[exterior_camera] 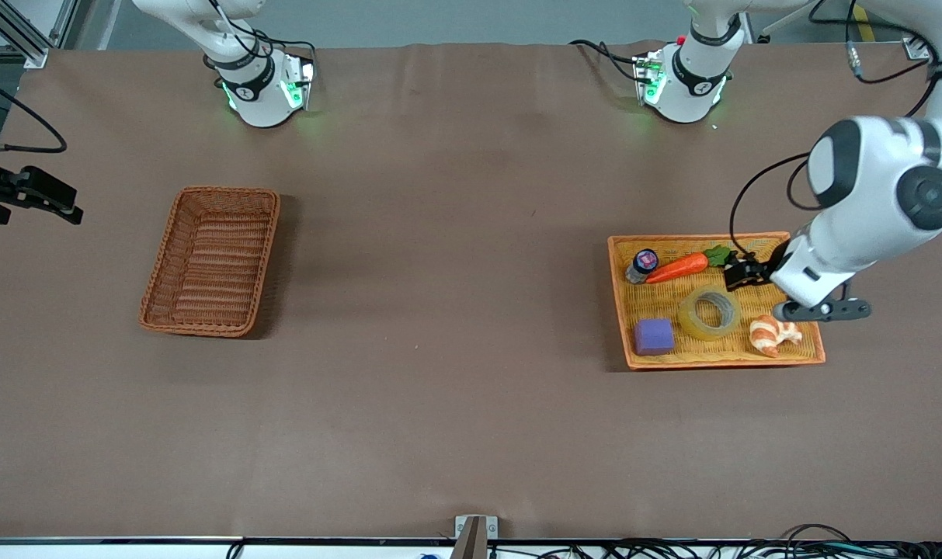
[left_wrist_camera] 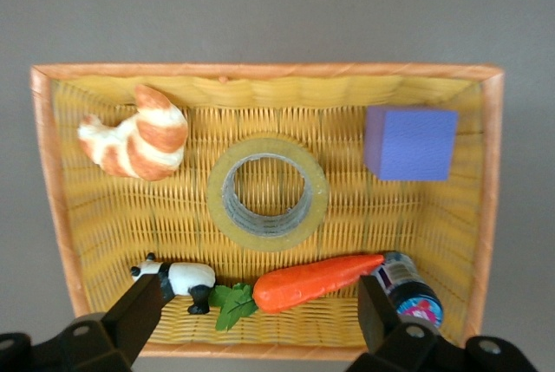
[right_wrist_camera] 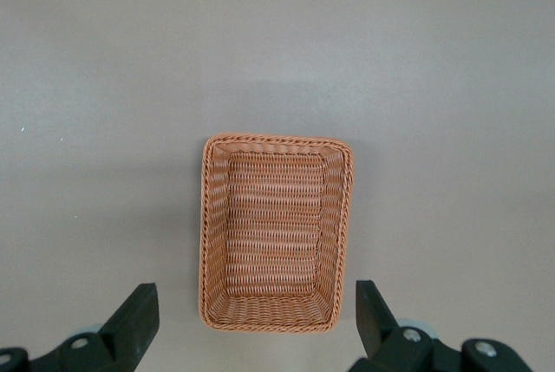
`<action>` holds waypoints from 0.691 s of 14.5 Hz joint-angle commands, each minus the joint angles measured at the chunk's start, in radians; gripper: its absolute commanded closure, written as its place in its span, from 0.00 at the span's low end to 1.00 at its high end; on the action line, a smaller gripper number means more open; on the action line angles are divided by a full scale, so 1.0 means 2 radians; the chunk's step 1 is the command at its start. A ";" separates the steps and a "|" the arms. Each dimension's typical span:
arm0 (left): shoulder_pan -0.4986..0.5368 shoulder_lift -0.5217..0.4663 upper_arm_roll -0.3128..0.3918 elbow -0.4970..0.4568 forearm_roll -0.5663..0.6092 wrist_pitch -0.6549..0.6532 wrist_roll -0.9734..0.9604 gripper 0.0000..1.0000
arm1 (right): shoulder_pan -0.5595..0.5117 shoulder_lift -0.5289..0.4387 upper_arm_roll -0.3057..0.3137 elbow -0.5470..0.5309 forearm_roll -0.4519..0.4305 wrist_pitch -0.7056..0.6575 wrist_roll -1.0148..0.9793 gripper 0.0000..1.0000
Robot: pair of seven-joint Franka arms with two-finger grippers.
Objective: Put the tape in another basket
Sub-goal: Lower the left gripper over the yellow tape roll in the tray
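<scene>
A brown cloth covers the surface (exterior_camera: 455,326) from edge to edge, with faint creases toward the upper part of the front view; cables trail along the bottom edge and a grey floor shows at the top. The basket (exterior_camera: 210,260) sits empty in the left half of the front view, toward the right arm's end of the surface. In the right half lies the orange-yellow tray (exterior_camera: 811,351), and the tape (exterior_camera: 710,313) lies flat in its middle. Around the tape in the tray are a purple block (exterior_camera: 654,336), a toy croissant (exterior_camera: 773,335), a toy carrot (exterior_camera: 679,268), a small bottle (exterior_camera: 642,265) and, seen from the left wrist, a little panda figure (left_wrist_camera: 182,278). The left gripper (exterior_camera: 742,273) hangs over the tray's edge nearest the robot bases, its fingers (left_wrist_camera: 139,313) spread wide and holding nothing. The right gripper (right_wrist_camera: 256,320) hangs high over the surface beside the basket, at the left edge of the front view, its fingers (right_wrist_camera: 134,320) likewise wide apart and empty.
</scene>
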 commanded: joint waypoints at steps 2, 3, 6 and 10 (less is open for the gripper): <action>0.024 0.033 -0.001 -0.033 0.023 0.083 0.008 0.00 | -0.004 -0.001 0.000 -0.002 0.010 0.003 -0.007 0.00; 0.028 0.045 -0.001 -0.040 0.023 0.108 0.015 0.00 | -0.004 -0.001 0.000 -0.002 0.010 0.003 -0.007 0.00; 0.029 0.086 0.008 -0.043 0.023 0.141 0.018 0.00 | -0.004 -0.001 0.000 -0.002 0.010 0.003 -0.007 0.00; 0.029 0.103 0.009 -0.062 0.023 0.150 0.018 0.01 | -0.004 0.000 -0.001 -0.002 0.010 0.003 -0.007 0.00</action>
